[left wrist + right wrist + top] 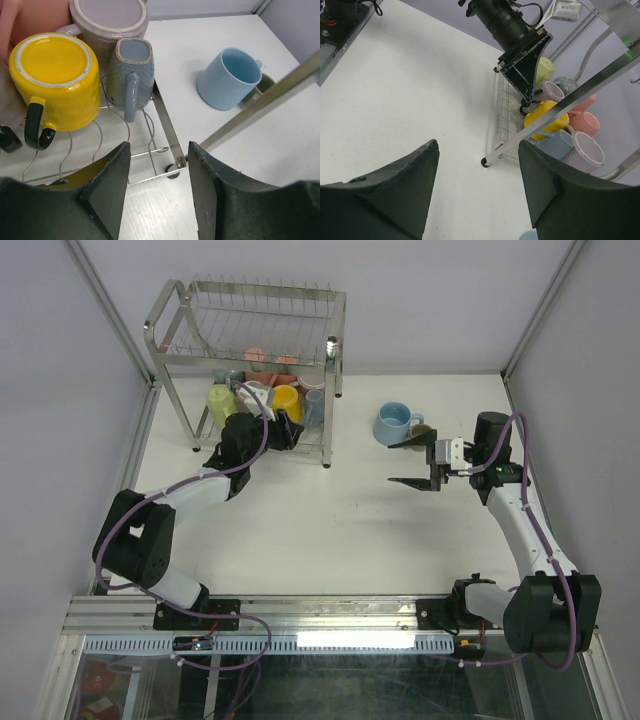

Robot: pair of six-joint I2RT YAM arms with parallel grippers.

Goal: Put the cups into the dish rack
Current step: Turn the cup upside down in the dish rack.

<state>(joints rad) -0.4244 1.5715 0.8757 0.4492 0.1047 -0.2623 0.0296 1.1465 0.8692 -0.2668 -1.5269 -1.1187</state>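
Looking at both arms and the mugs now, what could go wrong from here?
1. The open left gripper sits close to the upside-down yellow ceramic mug and the grey-blue textured mug at the edge of the chrome wire dish rack; withdrawing carelessly could snag a handle.
2. The open right gripper hovers near the light blue ceramic mug, with a partly hidden olive mug right beside it; closing in might knock that one.

Mugs crowd the lower tier of the dish rack; open table reaches the light blue mug.
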